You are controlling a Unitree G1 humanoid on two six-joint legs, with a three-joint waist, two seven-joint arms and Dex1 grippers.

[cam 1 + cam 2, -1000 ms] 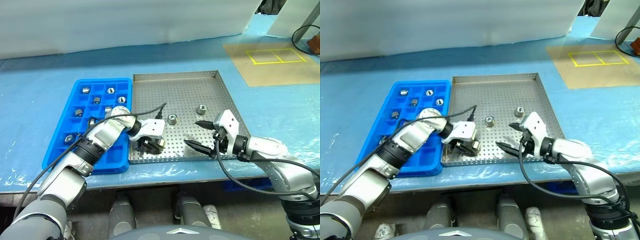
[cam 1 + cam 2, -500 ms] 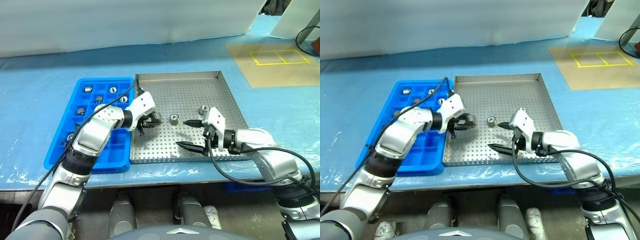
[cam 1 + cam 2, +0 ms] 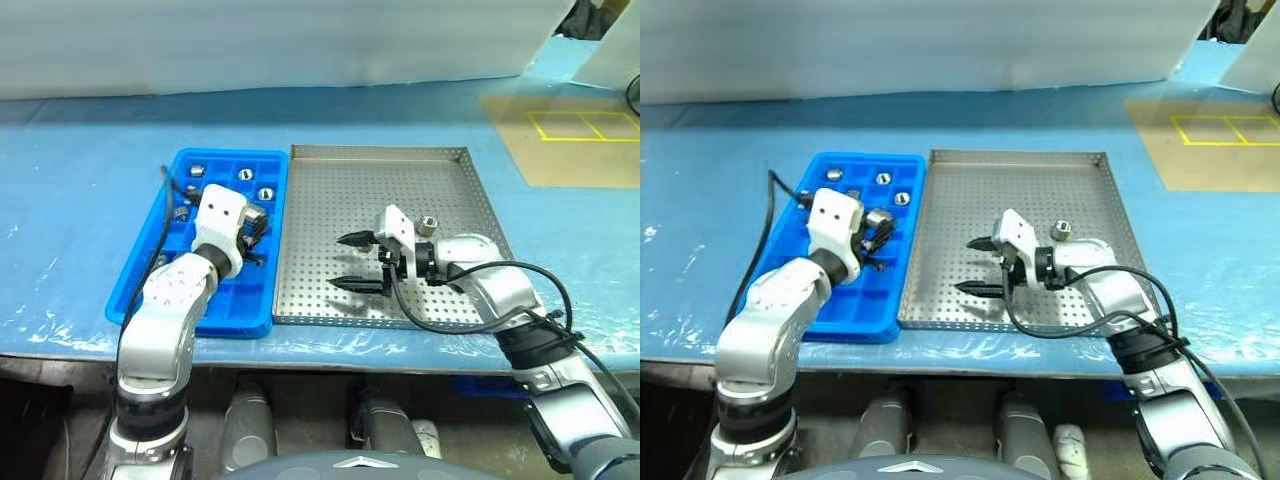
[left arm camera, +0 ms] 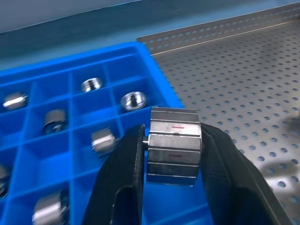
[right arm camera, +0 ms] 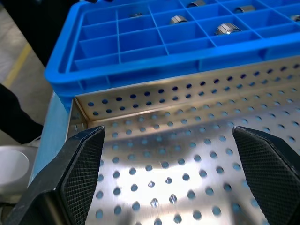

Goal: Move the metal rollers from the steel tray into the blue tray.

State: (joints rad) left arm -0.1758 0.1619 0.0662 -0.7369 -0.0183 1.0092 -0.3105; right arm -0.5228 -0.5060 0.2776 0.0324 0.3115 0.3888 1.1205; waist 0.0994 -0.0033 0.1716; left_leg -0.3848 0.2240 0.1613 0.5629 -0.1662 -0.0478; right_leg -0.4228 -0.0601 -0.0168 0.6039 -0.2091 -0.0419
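Head views: left gripper point(image 3: 252, 226) clenched on a metal roller point(image 3: 256, 216) above the blue tray point(image 3: 150, 285); right gripper point(image 3: 355, 260) spread wide over the steel tray point(image 3: 330, 195), one roller point(image 3: 427, 225) just behind it.
Left wrist: faceted roller pinched between black fingers point(image 4: 119, 178), other rollers point(image 4: 133, 100) in blue tray compartments.
Right wrist: fingers point(image 5: 77, 164) parted, nothing held, over perforated floor beside the blue tray.

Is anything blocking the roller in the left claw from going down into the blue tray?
Nothing visible. The left claw holds the roller above the blue tray, with bare compartments beneath it.
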